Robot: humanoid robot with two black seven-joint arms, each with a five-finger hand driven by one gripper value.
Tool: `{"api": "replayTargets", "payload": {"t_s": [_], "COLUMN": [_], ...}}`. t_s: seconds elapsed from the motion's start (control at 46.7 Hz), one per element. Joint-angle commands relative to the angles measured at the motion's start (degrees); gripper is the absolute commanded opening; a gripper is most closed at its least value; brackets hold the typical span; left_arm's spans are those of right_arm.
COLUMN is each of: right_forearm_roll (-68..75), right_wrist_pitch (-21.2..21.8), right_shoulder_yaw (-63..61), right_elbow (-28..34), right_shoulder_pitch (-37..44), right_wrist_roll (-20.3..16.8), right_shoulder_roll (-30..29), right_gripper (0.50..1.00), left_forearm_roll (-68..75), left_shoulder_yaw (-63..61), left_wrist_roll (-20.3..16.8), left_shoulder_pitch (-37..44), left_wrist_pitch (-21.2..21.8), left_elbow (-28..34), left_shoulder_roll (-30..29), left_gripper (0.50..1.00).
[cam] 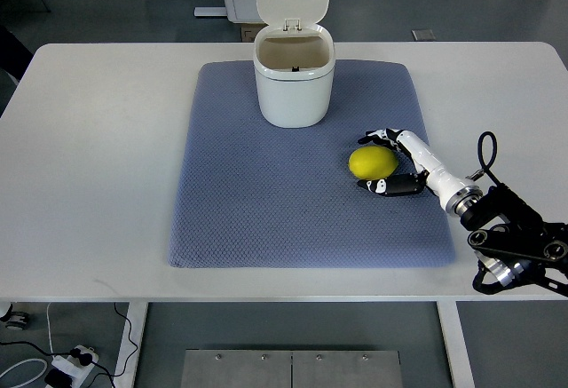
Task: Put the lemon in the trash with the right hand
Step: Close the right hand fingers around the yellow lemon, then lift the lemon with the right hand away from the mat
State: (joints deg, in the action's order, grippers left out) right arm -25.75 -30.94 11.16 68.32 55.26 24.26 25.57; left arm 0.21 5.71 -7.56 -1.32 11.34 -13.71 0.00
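Evidently the lemon [373, 162] is cupped, not yet clamped, by the right hand [387, 161], whose fingers [380, 134] are spread wide around it on the mat [266, 219]. Just beyond the lemon, the bin [294, 86] is kept open-lidded for the drop.

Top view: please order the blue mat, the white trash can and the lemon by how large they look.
1. Blue mat, clearly the largest.
2. White trash can, with its lid open.
3. Lemon, the smallest, lying on the mat beside the right robot hand.
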Motion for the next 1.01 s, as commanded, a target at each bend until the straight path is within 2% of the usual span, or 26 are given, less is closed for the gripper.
{"api": "replayTargets", "payload": {"t_s": [0.0,0.086,0.171,0.429,0.493,0.621,0.986], "right_forearm_roll": [0.0,0.08,0.08,0.17,0.26,0.61,2.37], "right_wrist_pitch": [0.0,0.0,0.0,0.18,0.18,0.27,0.44], "right_shoulder_yaw": [0.0,0.0,0.0,0.0,0.0,-0.09,-0.88], "right_elbow": [0.06,0.06,0.06,0.24,0.24,0.24,0.24], "right_shoulder_pitch": [0.03,0.03,0.03,0.11,0.55,0.9,2.05], "right_wrist_roll": [0.0,0.0,-0.09,-0.62,-0.71,-0.71,-0.62], "right_shoulder_roll": [0.0,0.0,0.0,0.0,0.0,0.0,1.06], "right_gripper": [0.83,0.778,0.751,0.573,0.541,0.502,0.5], "left_forearm_roll": [-0.04,-0.04,0.05,-0.04,-0.04,0.05,-0.04], "left_shoulder_yaw": [0.0,0.0,0.0,0.0,0.0,0.0,0.0], "left_wrist_roll": [0.0,0.0,0.0,0.0,0.0,0.0,0.0], "left_shoulder_pitch": [0.0,0.0,0.0,0.0,0.0,0.0,0.0], "left_wrist_pitch": [0.0,0.0,0.0,0.0,0.0,0.0,0.0], "left_elbow": [0.0,0.0,0.0,0.0,0.0,0.0,0.0], "left_shoulder_roll": [0.0,0.0,0.0,0.0,0.0,0.0,0.0], "left_gripper": [1.0,1.0,1.0,1.0,1.0,1.0,1.0]}}
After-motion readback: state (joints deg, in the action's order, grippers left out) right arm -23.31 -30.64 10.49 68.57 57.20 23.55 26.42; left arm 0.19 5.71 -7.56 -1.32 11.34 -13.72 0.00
